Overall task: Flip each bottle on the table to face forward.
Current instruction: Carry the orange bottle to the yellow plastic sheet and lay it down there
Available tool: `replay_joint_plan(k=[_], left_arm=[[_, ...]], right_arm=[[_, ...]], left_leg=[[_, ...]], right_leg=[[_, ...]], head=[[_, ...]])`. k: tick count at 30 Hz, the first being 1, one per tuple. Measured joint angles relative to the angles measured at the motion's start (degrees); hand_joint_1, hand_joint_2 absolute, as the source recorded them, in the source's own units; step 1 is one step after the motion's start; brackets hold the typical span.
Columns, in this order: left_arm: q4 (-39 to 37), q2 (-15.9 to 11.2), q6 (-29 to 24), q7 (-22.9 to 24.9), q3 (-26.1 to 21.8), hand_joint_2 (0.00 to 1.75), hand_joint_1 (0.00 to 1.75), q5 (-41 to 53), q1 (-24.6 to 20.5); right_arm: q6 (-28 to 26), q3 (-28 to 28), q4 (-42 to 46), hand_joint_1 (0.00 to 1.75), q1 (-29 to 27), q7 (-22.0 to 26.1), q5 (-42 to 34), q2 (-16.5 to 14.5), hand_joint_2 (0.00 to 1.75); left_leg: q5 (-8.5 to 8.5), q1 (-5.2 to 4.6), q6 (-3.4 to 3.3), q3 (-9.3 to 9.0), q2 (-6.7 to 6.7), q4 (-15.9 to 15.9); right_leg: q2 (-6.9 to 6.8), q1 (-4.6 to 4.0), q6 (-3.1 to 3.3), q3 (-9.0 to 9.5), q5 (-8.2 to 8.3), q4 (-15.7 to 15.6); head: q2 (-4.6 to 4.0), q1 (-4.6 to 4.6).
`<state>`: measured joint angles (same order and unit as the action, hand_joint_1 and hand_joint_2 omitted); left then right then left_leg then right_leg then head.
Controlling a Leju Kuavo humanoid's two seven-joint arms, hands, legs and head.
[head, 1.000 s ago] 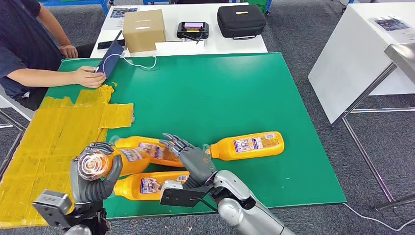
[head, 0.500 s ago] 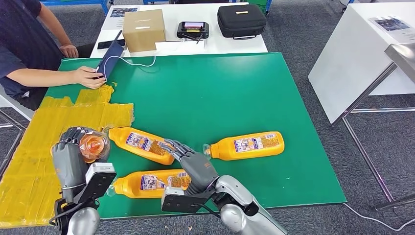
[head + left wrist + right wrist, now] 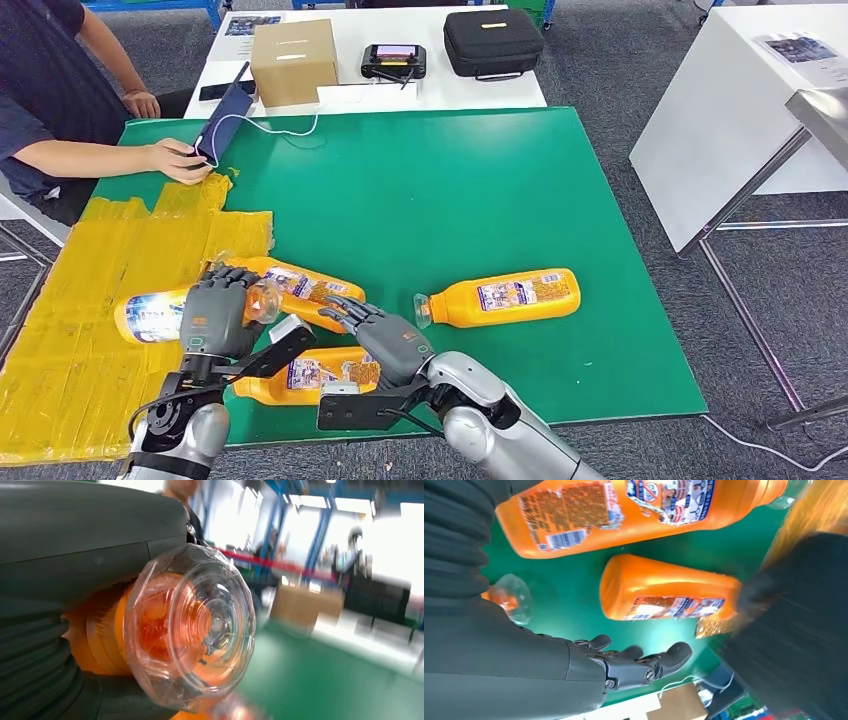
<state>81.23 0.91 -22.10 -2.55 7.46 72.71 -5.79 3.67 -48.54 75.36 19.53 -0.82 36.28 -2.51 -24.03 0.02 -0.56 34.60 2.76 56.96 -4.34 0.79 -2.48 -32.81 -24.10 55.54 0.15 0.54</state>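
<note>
Left hand (image 3: 212,315) clamped round the held bottle (image 3: 160,312) at lower left of the head view, right hand (image 3: 385,335) spread and empty beside three bottles lying at lower centre; probably full, heavy, smooth rigid plastic, best gripped mid-body.

Glossy orange plastic bottles (image 3: 505,297), matt green tabletop (image 3: 450,190), crinkled yellow tape (image 3: 70,330)

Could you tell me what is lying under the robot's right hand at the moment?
Under the right hand lies an orange bottle on the green table, label showing. The hand and forearm cover its end nearest them, so contact cannot be judged.
</note>
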Motion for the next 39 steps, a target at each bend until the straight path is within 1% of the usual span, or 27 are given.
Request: replay_joint_plan(k=[4,9,10,13,14,19,22,25,30,34,36,39], left_arm=[[-6.07,-1.57,-0.04,0.12,1.23,1.75,1.75,0.49,-1.70],[-9.44,-2.61,0.05,0.22,1.97,1.75,1.75,0.73,-3.07],[-9.97,-2.77,0.37,0.36,2.04,1.75,1.69,0.95,-3.31],[-12.83,-3.61,1.72,0.89,2.67,0.44,0.38,1.97,-4.33],[-14.30,-3.96,2.01,1.08,2.97,0.00,0.00,2.36,-4.78],[-21.94,-5.87,2.41,2.55,4.13,0.00,0.00,4.33,-7.68],[-24.42,-7.05,2.57,0.49,4.40,0.00,0.00,1.75,-9.40],[-25.17,-7.88,3.15,-3.10,4.39,0.00,0.00,-2.77,-9.76],[-24.27,-8.29,5.47,-9.82,4.36,0.00,0.00,-12.76,-9.26],[-20.70,-8.08,8.95,-16.20,3.97,0.00,0.00,-24.90,-7.74],[-18.44,-7.72,10.07,-17.90,3.52,0.00,0.00,-28.88,-6.89],[-15.96,-7.43,10.65,-18.38,2.92,0.00,0.00,-30.31,-6.10]], right_arm=[[0.50,-1.02,-1.46,0.00,1.25,-0.21,-0.10,-0.49,1.75],[0.61,-1.49,-2.57,0.00,1.99,-0.24,-0.15,-0.80,1.75],[0.73,-1.60,-2.75,0.00,2.13,-0.27,-0.21,-0.81,1.75],[1.43,-2.15,-3.41,0.00,2.76,-0.62,-0.71,-0.91,1.75],[1.67,-2.36,-3.73,0.00,3.01,-0.79,-0.91,-0.98,1.75],[3.27,-3.44,-6.32,0.00,4.71,-2.42,-1.73,-1.56,1.75],[4.49,-4.27,-8.86,0.00,6.11,-3.50,-1.99,-1.92,1.75],[5.21,-5.10,-11.46,0.00,7.28,-4.30,-1.78,-2.09,1.75],[6.02,-6.53,-15.45,0.00,8.83,-5.06,-1.05,-3.00,1.75],[6.00,-7.73,-19.26,0.00,9.70,-5.06,-0.65,-4.80,1.75],[5.95,-8.19,-21.00,0.00,9.83,-5.04,-0.64,-5.62,1.75],[5.87,-8.54,-22.85,0.00,10.08,-5.00,-0.63,-6.51,1.75]], left_leg=[[0.01,0.00,0.01,0.02,-0.03,0.00],[0.00,-0.02,0.01,0.04,-0.04,0.00],[0.00,-0.02,0.01,0.04,-0.04,0.00],[0.00,-0.01,0.01,0.02,-0.03,0.00],[0.01,-0.01,0.02,0.01,-0.03,0.00],[0.07,0.03,0.06,-0.02,-0.06,0.00],[0.07,0.03,0.06,-0.07,-0.10,-0.01],[0.08,0.03,0.06,-0.08,-0.08,-0.01],[0.08,0.02,0.05,-0.07,-0.13,0.00],[0.08,0.02,0.05,-0.06,-0.10,0.00],[0.07,0.02,0.05,-0.05,-0.09,0.00],[0.07,0.03,0.06,-0.05,-0.06,0.00]], right_leg=[[-0.02,0.00,0.00,-0.01,0.00,0.01],[-0.02,0.01,0.00,-0.01,-0.01,0.00],[-0.02,0.01,0.00,-0.01,-0.01,0.00],[-0.02,0.01,0.00,0.00,0.00,0.00],[-0.01,0.00,0.00,0.00,0.00,0.01],[-0.04,-0.01,0.01,0.05,0.00,0.03],[-0.06,-0.01,0.01,0.13,0.00,0.04],[-0.05,0.00,0.01,0.14,0.00,0.04],[-0.08,0.01,0.01,0.15,0.00,0.04],[-0.06,0.00,0.01,0.10,0.00,0.04],[-0.06,0.00,0.01,0.08,0.00,0.04],[-0.04,-0.01,0.01,0.07,0.00,0.04]], head=[[0.00,0.01],[0.00,0.01],[0.00,0.01],[0.00,0.01],[0.00,0.01],[0.00,0.01],[0.00,0.01],[0.00,0.01],[0.00,0.01],[0.00,0.01],[0.00,0.02],[0.00,0.01]])
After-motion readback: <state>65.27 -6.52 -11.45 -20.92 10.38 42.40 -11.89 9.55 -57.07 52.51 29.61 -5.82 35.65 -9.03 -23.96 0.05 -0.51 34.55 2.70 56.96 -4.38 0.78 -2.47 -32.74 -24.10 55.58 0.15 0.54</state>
